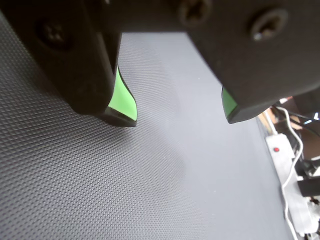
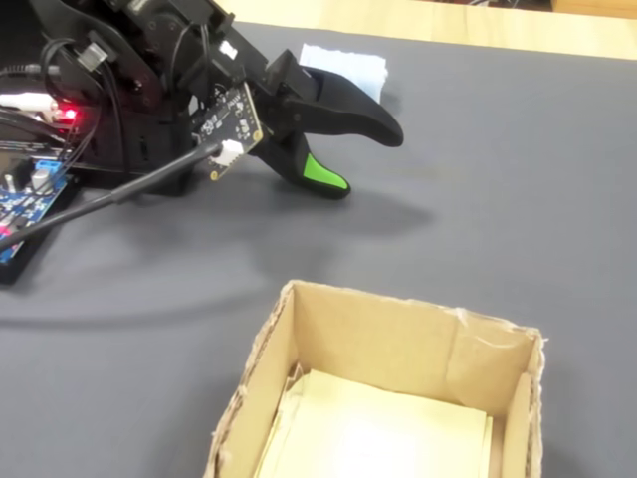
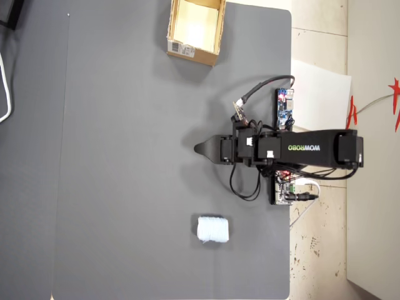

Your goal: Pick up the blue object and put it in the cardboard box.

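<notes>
Blue roll [image 3: 213, 229] lies untouched, well apart from empty, parted jaws; soft round shape may roll or slip.

Black hand [image 2: 363, 159] with bright green pads [image 1: 122, 100]; pale blue ribbed roll [image 3: 213, 229]; tan box [image 3: 194, 26], yellowish inside, white barcode label; dark grey dotted mat [image 1: 100, 180].

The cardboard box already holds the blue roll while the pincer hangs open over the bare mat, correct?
Not quite. The cardboard box holds no roll; the overhead view shows the blue roll lying on the mat. The pincer does hang open.
</notes>
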Controlling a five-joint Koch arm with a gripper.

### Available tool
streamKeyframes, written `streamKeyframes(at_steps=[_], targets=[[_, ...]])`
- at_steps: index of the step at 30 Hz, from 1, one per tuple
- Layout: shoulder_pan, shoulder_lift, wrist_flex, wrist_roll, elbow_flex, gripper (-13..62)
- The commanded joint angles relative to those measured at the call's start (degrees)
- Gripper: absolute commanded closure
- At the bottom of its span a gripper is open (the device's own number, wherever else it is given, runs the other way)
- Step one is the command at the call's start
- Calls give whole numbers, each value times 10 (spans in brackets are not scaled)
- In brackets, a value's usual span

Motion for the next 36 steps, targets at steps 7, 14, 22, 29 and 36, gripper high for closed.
streamKeyframes(at_steps=[7, 14, 22, 29, 36], targets=[[7, 47, 61, 6, 22, 154], [9, 47, 61, 6, 22, 154], [10, 47, 60, 6, 22, 154], [10, 47, 59, 6, 22, 154], [21, 48, 60, 11, 21, 154]])
